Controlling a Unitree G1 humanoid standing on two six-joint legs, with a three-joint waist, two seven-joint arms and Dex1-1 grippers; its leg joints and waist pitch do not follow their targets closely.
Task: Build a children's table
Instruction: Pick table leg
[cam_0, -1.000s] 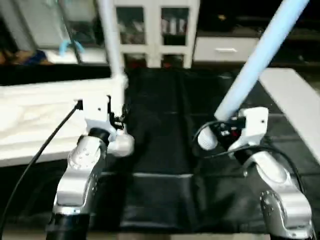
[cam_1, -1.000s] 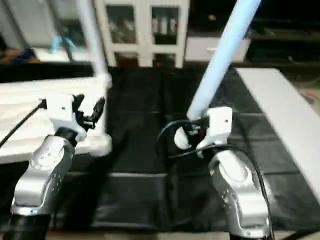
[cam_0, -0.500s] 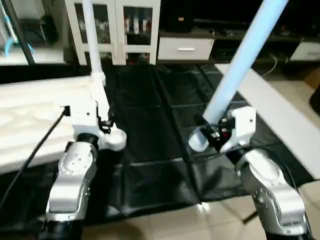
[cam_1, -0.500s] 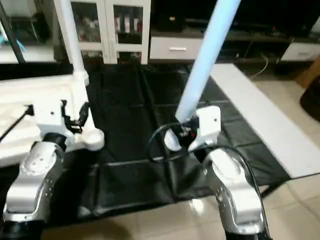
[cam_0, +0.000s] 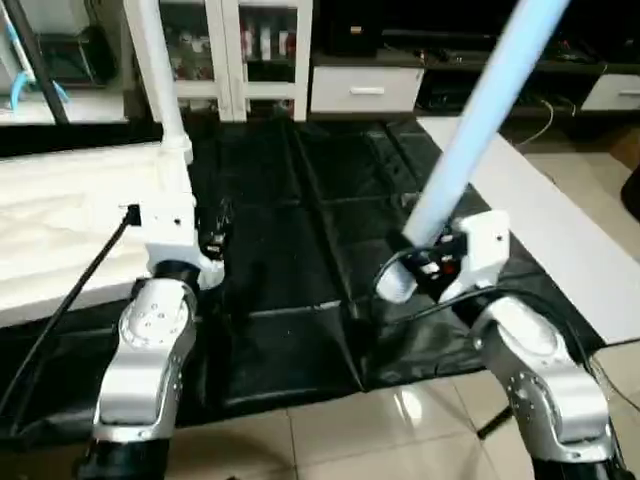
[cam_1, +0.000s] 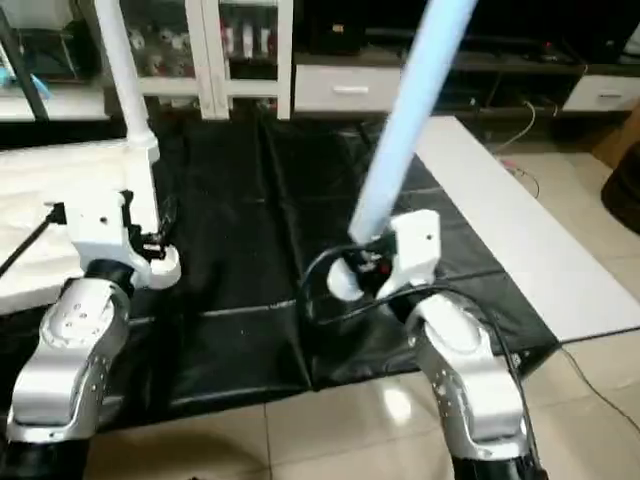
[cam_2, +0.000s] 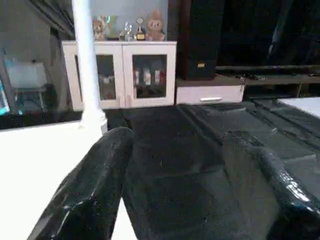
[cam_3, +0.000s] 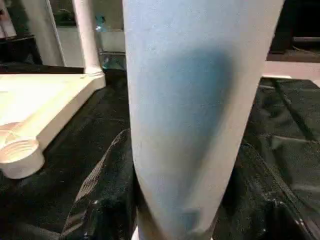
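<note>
**Robot holds a table leg**

A black mat (cam_0: 300, 240) covers the work table. A white cabinet (cam_0: 255, 50) stands at the back, and a white board (cam_0: 540, 220) lies on the right. The tabletop (cam_0: 70, 230) lies upside down on the left, with one leg (cam_0: 155, 70) already standing in its far corner. The right gripper (cam_0: 425, 265) squeezes another leg (cam_0: 480, 130), tilted up. The left gripper (cam_2: 190, 165) hangs wide and empty by the tabletop's near corner.

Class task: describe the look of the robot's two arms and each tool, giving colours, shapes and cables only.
Both forearms are rounded, glossy silver shells. Each ends in a boxy white wrist block carrying the left tool and right tool, each with two glossy black fingers. Thin black cables loop along both arms.
</note>
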